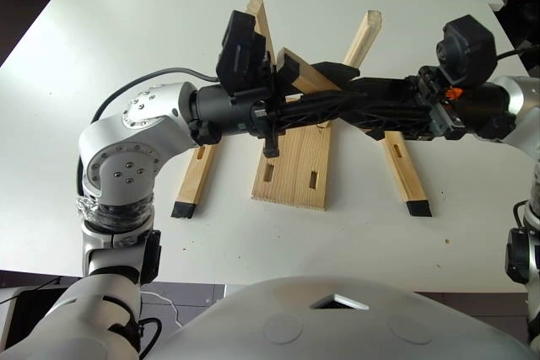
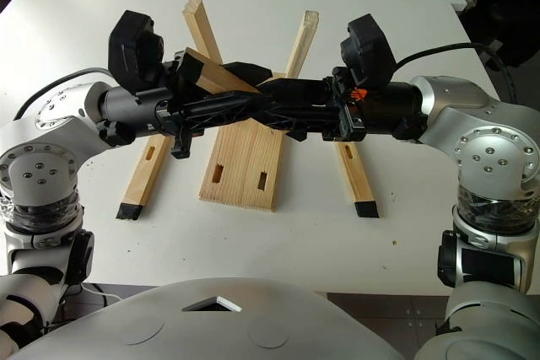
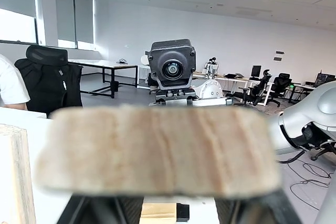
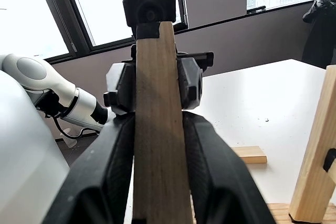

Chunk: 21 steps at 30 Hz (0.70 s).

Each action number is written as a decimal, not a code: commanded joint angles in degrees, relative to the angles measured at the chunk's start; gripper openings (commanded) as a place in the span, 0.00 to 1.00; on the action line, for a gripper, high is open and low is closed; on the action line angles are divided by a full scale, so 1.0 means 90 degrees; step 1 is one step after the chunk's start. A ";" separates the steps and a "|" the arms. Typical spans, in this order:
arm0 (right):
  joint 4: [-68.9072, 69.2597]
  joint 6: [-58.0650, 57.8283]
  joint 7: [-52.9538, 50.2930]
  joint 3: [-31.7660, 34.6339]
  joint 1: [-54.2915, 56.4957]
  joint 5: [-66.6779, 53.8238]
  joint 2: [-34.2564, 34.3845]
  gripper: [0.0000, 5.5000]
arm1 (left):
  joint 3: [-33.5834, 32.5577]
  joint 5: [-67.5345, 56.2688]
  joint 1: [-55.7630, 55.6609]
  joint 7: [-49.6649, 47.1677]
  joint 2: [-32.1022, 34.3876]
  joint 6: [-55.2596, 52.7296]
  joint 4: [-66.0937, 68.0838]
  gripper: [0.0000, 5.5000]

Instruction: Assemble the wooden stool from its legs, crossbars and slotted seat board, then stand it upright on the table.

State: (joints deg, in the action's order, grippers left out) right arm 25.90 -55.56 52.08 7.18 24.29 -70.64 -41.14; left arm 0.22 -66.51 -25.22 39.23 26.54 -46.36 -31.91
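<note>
Right gripper: closed on a wooden bar, one finger pressed to each long side, seen at centre frame in the right wrist view. The bar runs away from this gripper towards the left gripper. Its slanted far end shows at upper centre of the head views, just beside the left wrist. Whether the left gripper has hold of the bar cannot be told. Both arms meet at mid-frame, above the slotted seat board, which lies flat at centre. Two legs with black tips lie either side of the board, splayed from upper centre towards lower left and lower right on the white table.
</note>
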 commanded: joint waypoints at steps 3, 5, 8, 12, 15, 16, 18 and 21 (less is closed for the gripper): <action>-0.0078 0.0073 -0.0071 0.0080 -0.0050 0.0098 -0.0033 0.24 | -0.0020 0.0132 -0.0106 -0.0075 0.0079 0.0004 0.0116 0.27; -0.0052 0.0085 -0.0061 0.0079 -0.0083 0.0121 -0.0043 0.24 | 0.0017 0.0245 -0.0094 -0.0090 0.0107 0.0008 0.0147 0.24; -0.0021 0.0136 -0.0031 0.0035 -0.0125 0.0216 -0.0048 0.24 | 0.0075 0.0396 -0.0078 -0.0084 0.0142 0.0025 0.0190 0.24; 0.0070 0.0189 -0.0029 0.0010 -0.0209 0.0303 -0.0040 0.24 | 0.0119 0.0502 -0.0069 0.0004 0.0193 0.0046 0.0214 0.24; 0.0101 0.0250 -0.0097 -0.0012 -0.0237 0.0416 0.0003 0.24 | 0.0134 0.0569 -0.0061 0.0082 0.0227 0.0056 0.0231 0.24; 0.0067 0.0225 -0.0192 -0.0054 -0.0223 0.0450 0.0035 0.24 | 0.0136 0.0577 -0.0061 0.0099 0.0231 0.0060 0.0238 0.24; -0.0007 0.0294 -0.0303 -0.0075 -0.0244 0.0629 0.0075 0.30 | 0.0155 0.0614 -0.0089 0.0095 0.0217 0.0073 0.0270 0.24; -0.0010 0.0489 -0.0152 -0.0216 -0.0425 0.1105 -0.0073 0.38 | 0.0154 0.0679 -0.0138 0.0097 0.0186 0.0095 0.0323 0.24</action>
State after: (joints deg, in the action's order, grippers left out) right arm 25.96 -52.73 50.32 6.42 21.94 -64.29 -40.57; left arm 1.46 -61.27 -25.62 40.23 27.64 -45.60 -29.18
